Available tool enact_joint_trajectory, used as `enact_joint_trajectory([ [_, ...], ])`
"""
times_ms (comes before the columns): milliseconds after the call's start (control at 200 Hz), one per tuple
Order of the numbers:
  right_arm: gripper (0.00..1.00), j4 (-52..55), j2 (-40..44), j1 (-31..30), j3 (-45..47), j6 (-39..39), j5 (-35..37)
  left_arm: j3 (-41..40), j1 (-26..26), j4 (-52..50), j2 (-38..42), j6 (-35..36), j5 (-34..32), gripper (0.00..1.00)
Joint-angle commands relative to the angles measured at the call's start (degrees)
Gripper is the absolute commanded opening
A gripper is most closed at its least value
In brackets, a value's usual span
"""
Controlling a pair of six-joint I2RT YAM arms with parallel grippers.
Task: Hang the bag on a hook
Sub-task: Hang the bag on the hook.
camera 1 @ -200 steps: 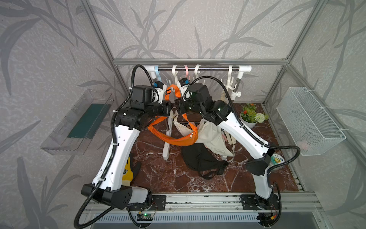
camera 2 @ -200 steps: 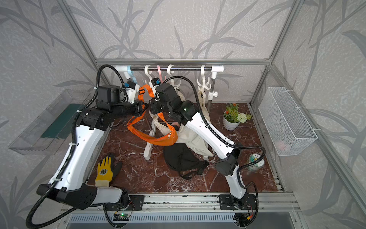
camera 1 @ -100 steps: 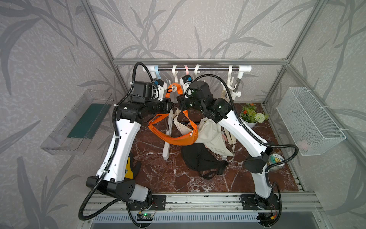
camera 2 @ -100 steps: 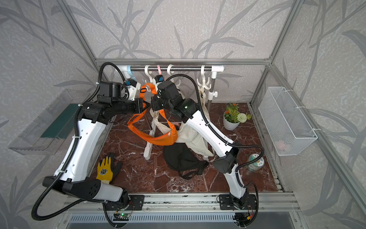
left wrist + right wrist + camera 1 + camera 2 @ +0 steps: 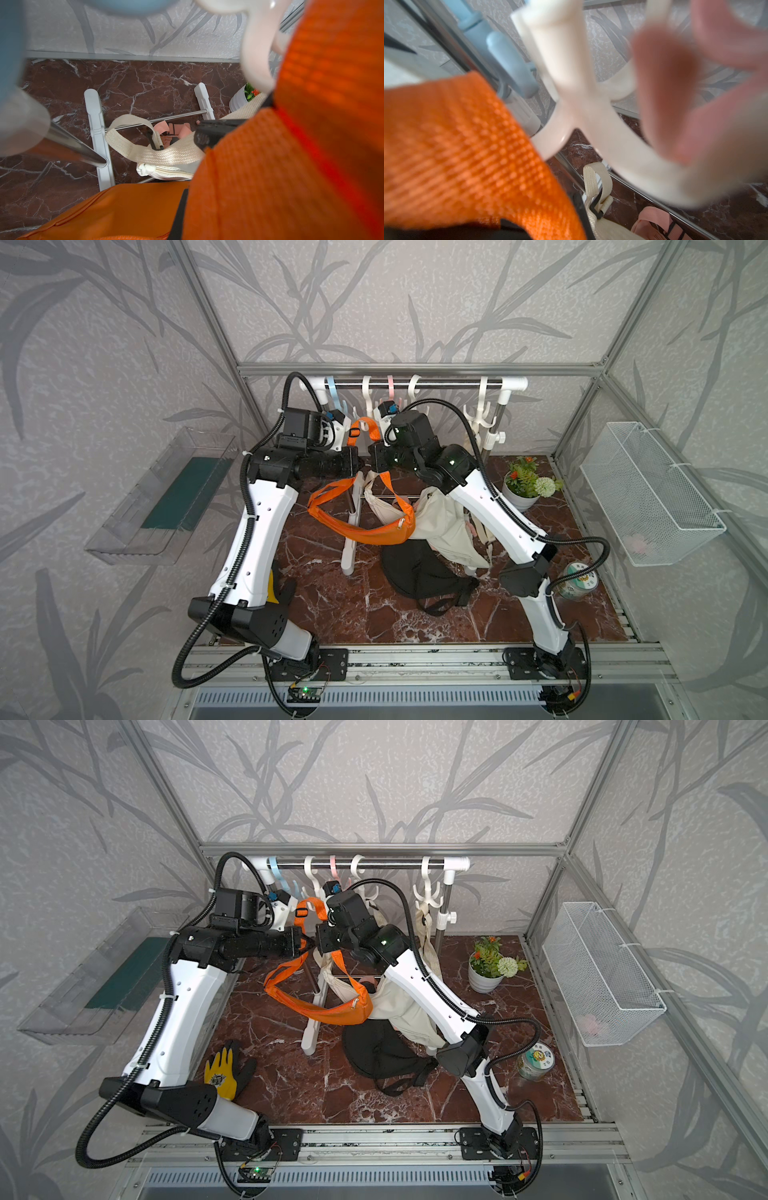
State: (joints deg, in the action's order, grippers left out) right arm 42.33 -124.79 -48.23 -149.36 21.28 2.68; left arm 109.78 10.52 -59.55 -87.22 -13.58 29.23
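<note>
I have both grippers clamped on the strap (image 5: 365,425) of the orange bag (image 5: 365,531). My left gripper (image 5: 349,440) pinches one side of the loop and my right gripper (image 5: 380,436) the other, so the webbing arches up between them as an open bight. That is why I use two arms: a single grip would let the loop fall flat, and a flat strap will not slip over a prong. The bag itself hangs below my wrists, clear of the surface (image 5: 332,597), and its weight pulls the strap taut.

The arch sits just under the rail (image 5: 440,384), close to the white hook (image 5: 571,93). The right wrist view shows that hook's prongs right beside the webbing, with a blue hook (image 5: 508,56) on one side and a pink hook (image 5: 695,83) on the other. Whether the strap touches a prong I cannot tell; the view is too blurred.

I judge the task well along but not done. The loop has to pass over a prong tip and settle there before I let go. The risk is snagging a neighbouring hook, or the cream bag (image 5: 440,522) close by.
</note>
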Motion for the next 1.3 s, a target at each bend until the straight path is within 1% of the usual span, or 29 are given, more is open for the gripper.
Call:
enact_joint_trajectory([
  [0,0.00,0.33,-0.15,0.50,-0.17,1.03,-1.09,1.94,-0.24,-3.18,-1.17,0.39,0.73,0.00],
  [290,0.00,-1.54,2.30,0.77,5.05,1.40,-2.67,1.35,-0.41,-4.30,-2.08,1.01,-0.12,0.00],
  [435,0.00,-2.22,4.11,0.77,7.83,0.91,-3.27,0.08,-0.68,-3.87,-1.05,0.97,-0.23,0.00],
  [490,0.05,-2.75,4.94,0.81,8.99,0.70,-3.38,-0.53,-0.85,-3.01,-0.44,0.86,-0.23,0.01],
  [565,0.16,-3.87,6.33,0.69,11.07,0.30,-3.55,-1.29,-0.94,-1.71,0.52,0.62,-0.47,0.12],
  [635,0.30,-5.34,8.09,0.68,13.42,-0.30,-3.91,-2.29,-1.03,-0.19,1.63,0.69,-0.96,0.23],
  [750,0.49,-8.22,11.58,0.50,18.28,-1.18,-3.63,-3.67,-1.04,1.49,3.16,1.45,-1.87,0.32],
  [810,0.55,-9.25,13.48,0.41,20.80,-1.73,-3.21,-4.22,-1.19,1.92,3.76,1.71,-2.75,0.36],
  [875,0.61,-10.33,16.09,0.33,23.87,-2.41,-2.75,-5.20,-1.14,2.93,4.73,2.12,-3.31,0.38],
  [950,0.66,-12.16,19.53,0.24,28.36,-3.29,-1.63,-7.14,-1.30,5.22,6.56,2.41,-4.84,0.41],
  [1030,0.68,-14.25,23.61,0.24,33.44,-4.24,-0.01,-10.64,-1.38,9.55,9.41,2.83,-6.70,0.42],
  [1150,0.71,-15.84,29.38,0.28,39.22,-6.20,2.36,-16.66,-1.41,17.34,14.79,2.95,-8.62,0.49],
  [1295,0.73,-15.93,33.63,0.43,43.84,-8.07,3.28,-20.60,-1.52,22.46,18.69,3.24,-11.10,0.50],
])
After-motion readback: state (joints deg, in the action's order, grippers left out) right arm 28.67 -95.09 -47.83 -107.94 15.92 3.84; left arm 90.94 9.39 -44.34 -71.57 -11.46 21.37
